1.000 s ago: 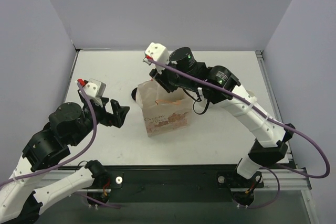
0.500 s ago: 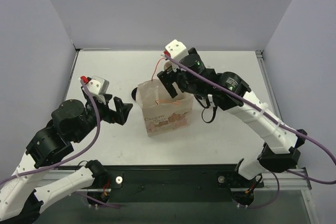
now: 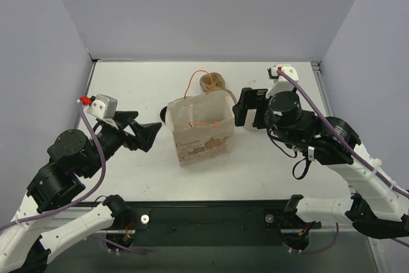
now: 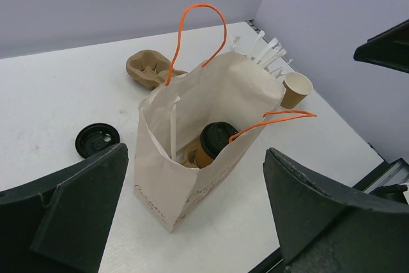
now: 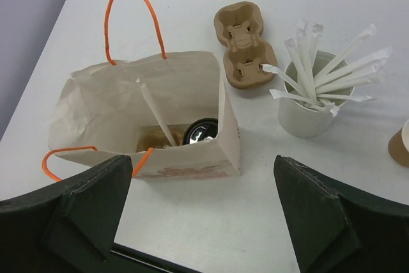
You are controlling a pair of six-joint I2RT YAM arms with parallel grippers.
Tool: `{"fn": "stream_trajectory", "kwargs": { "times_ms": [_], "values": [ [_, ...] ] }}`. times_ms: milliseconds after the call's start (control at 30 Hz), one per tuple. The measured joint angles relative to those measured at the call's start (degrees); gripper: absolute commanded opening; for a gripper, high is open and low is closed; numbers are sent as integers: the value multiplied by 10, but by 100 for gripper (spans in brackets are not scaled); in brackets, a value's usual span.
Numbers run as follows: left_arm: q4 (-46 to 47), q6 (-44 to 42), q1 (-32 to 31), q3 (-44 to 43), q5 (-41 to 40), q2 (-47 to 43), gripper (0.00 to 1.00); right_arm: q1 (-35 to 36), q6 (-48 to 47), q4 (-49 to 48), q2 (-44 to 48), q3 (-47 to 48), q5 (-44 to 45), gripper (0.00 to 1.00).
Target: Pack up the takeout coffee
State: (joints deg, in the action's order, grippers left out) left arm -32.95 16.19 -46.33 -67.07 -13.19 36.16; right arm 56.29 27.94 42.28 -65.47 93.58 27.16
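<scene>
Both tools are released and empty: left tool (image 3: 148, 131) centre left, right tool (image 3: 241, 107) centre right, flanking the paper bag (image 3: 201, 135). 1 lidded cup (image 4: 216, 140) sits inside; an open kraft cup (image 4: 296, 89) stands beside it.

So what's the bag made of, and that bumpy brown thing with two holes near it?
The tan bag with orange cord handles looks like thin matte paper: its walls crease and wrinkle. The brown two-hole cup carrier is probably moulded paper pulp: dull, slightly rough, with soft rounded edges.
</scene>
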Motion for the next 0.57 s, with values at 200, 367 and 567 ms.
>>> {"fn": "stream_trajectory", "kwargs": {
  "times_ms": [200, 367, 567],
  "values": [
    [25, 28, 0, 52, 0, -20, 97, 0, 35, 3, 33, -38, 21, 100],
    [40, 39, 0, 73, -1, -33, 97, 0, 54, 2, 41, -61, 22, 100],
    [48, 42, 0, 70, 0, -28, 97, 0, 70, 2, 60, -87, 22, 100]
  ]
}}
